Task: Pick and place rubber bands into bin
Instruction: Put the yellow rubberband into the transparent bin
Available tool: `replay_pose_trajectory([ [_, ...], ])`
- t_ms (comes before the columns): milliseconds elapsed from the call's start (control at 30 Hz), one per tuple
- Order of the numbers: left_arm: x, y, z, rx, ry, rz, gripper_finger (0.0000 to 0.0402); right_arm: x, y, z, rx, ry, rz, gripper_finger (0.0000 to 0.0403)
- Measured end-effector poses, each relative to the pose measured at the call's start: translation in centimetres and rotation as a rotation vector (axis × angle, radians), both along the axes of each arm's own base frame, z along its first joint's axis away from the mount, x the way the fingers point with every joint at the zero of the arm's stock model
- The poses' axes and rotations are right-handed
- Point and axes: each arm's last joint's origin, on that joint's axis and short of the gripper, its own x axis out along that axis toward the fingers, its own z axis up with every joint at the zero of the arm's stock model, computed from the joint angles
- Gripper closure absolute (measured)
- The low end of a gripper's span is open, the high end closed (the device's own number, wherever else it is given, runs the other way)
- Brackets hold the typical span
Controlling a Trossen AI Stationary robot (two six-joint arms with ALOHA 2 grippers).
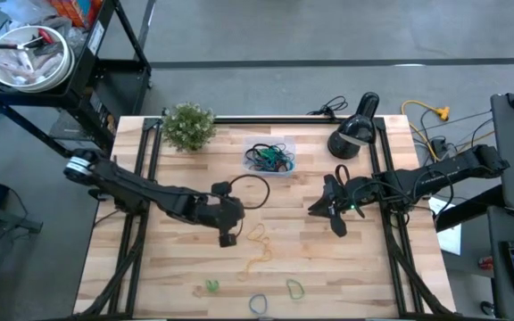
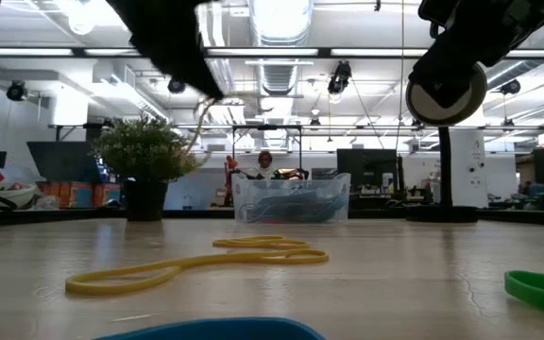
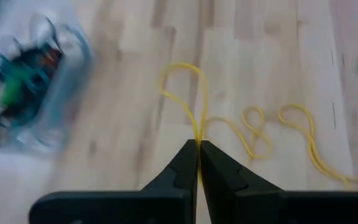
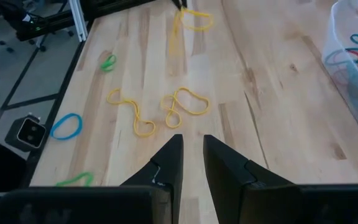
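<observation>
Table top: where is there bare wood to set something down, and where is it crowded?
Bare wood lies left of the left tool, below the plant, and along the right side below the right tool. Crowded spots: the bin at the back, the yellow bands mid-table, and green and blue bands along the front edge.

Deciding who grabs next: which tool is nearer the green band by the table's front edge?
Left. The left tool is up-table just right of the green band; the right tool is farther off, to its right.
</observation>
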Motion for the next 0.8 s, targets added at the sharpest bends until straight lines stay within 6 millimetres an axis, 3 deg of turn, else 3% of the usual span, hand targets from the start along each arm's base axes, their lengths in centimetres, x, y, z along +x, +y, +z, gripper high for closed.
replay_pose_trajectory([
  [167,0.4,0.6,2.2,0.081,-0.067,0.006,0.0402,0.0,-0.1,0.0,-0.012,-0.004,-0.022,0.0344],
  [400,1.2,2.9,3.3,0.137,-0.085,0.044,0.0402,0.0,-0.1,0.0,-0.026,-0.007,-0.045,0.0344],
  [800,2.2,10.3,4.3,0.26,-0.095,0.173,0.0401,0.1,-0.2,0.0,-0.04,-0.01,-0.068,0.0344],
])
